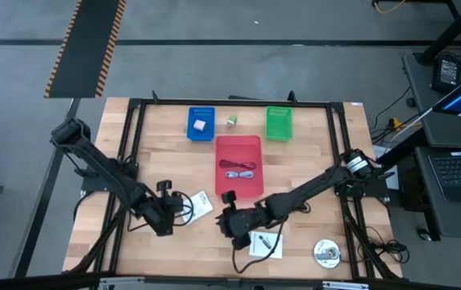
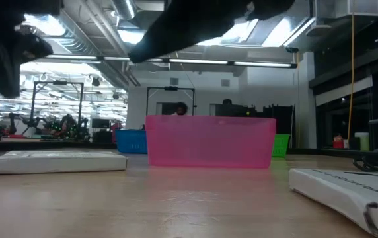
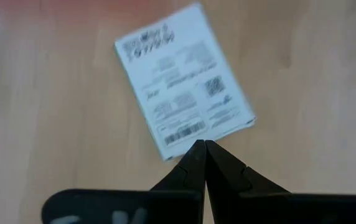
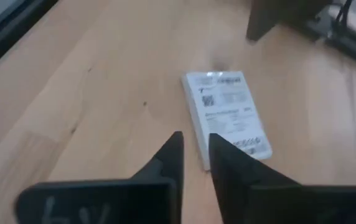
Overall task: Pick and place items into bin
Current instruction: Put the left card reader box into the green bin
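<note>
While both arms reach in over the front half of the wooden table point(image 1: 158, 129), neither holds anything. The left gripper point(image 3: 203, 147) hangs over the front-left area with its jaws pressed together, tips just short of a white printed packet point(image 3: 184, 81) lying flat on the wood. The right gripper point(image 4: 193, 146) sits near front centre, jaws slightly apart with a narrow gap, pointed toward that same packet.

Items observed: reddish and light grey coiled cables point(image 1: 239, 170) lie inside the red bin point(image 1: 238, 147) at table centre. A pink block point(image 1: 200, 126) rests in the blue tray point(image 1: 201, 113) at the back. A white card with a black part point(image 1: 264, 243) lies just beside the right gripper, and a silver disc point(image 1: 327, 253) sits at the front right. The green tray point(image 1: 279, 122) stands at the back right.
</note>
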### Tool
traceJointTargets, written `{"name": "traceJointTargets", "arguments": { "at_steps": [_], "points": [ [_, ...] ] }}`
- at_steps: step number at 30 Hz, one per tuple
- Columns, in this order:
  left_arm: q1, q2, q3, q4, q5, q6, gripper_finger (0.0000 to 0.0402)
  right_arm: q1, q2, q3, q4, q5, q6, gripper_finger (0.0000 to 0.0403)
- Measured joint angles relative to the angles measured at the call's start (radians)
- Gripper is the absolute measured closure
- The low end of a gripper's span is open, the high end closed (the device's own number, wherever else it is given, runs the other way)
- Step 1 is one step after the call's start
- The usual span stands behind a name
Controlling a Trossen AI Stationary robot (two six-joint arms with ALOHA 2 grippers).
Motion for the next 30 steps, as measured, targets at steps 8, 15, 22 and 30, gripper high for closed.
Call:
{"name": "traceJointTargets", "arguments": {
  "at_steps": [8,15,22,30],
  "points": [
    [0.003,0.118,0.000,-0.017,0.021,0.046,0.0398,0.012,0.000,0.002,0.004,0.013,-0.024,0.0247],
    [0.029,0.129,0.000,-0.020,0.014,0.076,0.0398,0.020,0.000,-0.001,-0.032,0.138,-0.048,0.0202],
    [0.060,0.129,0.000,-0.020,0.011,0.090,0.0398,0.020,0.000,-0.001,-0.029,0.145,-0.047,0.0207],
    [0.063,0.129,-0.001,-0.020,0.029,0.080,0.0398,0.020,0.000,-0.001,-0.040,0.144,-0.018,0.0209]
  ]
}}
